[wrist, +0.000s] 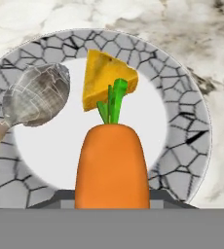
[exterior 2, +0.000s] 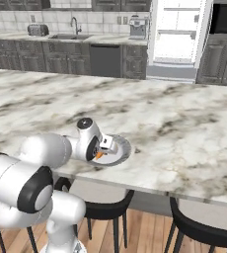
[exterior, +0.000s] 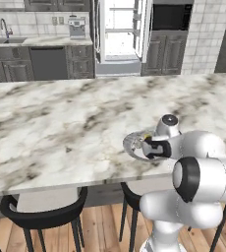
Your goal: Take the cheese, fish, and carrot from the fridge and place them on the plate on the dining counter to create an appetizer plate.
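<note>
My gripper [exterior: 152, 146] hangs low over the round grey plate [wrist: 182, 126] near the front edge of the marble dining counter [exterior: 61, 128]. It is shut on the stubby orange carrot [wrist: 112, 165], whose green top points toward the plate's middle. The carrot hides the fingertips in the hand view. On the plate lie the yellow cheese wedge [wrist: 104, 78] and, to its left, the grey-brown fish [wrist: 36, 95]. From the right base view the carrot [exterior 2: 100, 154] shows as an orange speck under the hand, at the plate [exterior 2: 121, 148]. The white fridge [exterior: 120, 29] stands open at the back wall.
Black round stools [exterior: 41, 211] stand under the counter's front edge, beside the robot's base. Across the aisle run dark cabinets, a sink and a coffee machine [exterior: 76, 27]. The marble top stretches wide to the left and right of the plate.
</note>
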Motion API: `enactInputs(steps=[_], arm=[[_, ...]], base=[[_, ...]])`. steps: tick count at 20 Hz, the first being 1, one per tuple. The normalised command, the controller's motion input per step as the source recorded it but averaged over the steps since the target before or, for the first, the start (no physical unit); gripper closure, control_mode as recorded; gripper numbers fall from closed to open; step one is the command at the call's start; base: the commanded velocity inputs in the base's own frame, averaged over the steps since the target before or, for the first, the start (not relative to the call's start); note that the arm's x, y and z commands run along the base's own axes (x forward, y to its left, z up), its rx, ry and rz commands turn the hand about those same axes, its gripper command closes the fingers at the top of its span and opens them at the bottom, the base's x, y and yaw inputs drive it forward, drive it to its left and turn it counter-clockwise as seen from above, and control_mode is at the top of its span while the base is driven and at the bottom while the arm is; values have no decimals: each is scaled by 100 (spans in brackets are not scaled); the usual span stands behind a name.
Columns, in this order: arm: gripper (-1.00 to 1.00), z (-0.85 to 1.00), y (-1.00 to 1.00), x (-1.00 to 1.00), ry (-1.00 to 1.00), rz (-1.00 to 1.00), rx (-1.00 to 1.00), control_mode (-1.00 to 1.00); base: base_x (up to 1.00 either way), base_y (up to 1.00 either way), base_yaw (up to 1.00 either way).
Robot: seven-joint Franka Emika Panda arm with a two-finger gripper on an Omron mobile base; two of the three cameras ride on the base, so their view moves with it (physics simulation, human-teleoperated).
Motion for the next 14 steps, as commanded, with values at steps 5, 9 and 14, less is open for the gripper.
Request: enactInputs(steps=[5,9,14], arm=[[100,-13,-1,39,1,0,0,-100],[-100,-21,0,8,0,0,0,-100],[-100,-16,0,0,0,0,0,-100]], base=[[0,0,0],[0,0,0],[0,0,0]])
